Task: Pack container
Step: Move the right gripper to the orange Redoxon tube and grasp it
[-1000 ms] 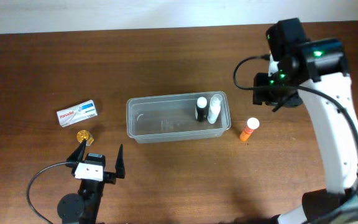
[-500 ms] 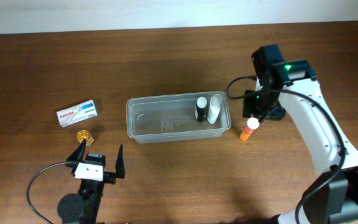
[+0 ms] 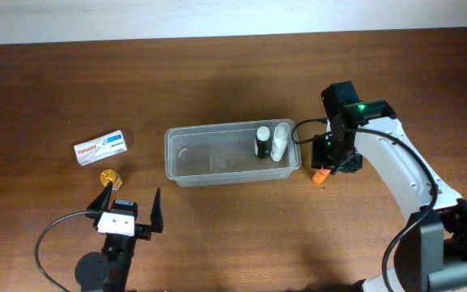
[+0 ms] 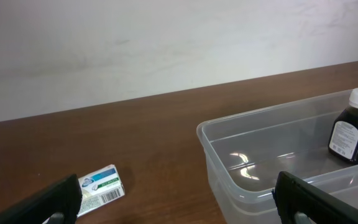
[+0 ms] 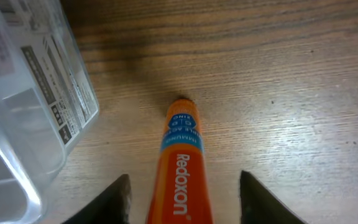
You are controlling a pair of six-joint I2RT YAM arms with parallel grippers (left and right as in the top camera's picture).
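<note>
The container (image 3: 209,161) is a clear tub at mid-table. A dark bottle (image 3: 262,142) and a white bottle (image 3: 280,139) stand in its right end. An orange Redoxon tube (image 3: 319,173) stands on the table just right of the tub. My right gripper (image 3: 332,159) is low over the tube. In the right wrist view the tube (image 5: 180,155) stands between the two fingers of the right gripper (image 5: 184,199), with a gap on each side, so it is open. My left gripper (image 3: 130,204) stands open near the front left, empty, facing the container (image 4: 229,146).
A white and blue medicine box (image 3: 100,147) lies left of the tub, also in the left wrist view (image 4: 101,185). A small gold item (image 3: 109,175) sits just below it. The tub's labelled corner (image 5: 48,106) is close to the left of the right gripper.
My right arm has come down and to the left, from above the table's right side onto the orange tube. Its jaws have narrowed a little. The left arm has not moved.
</note>
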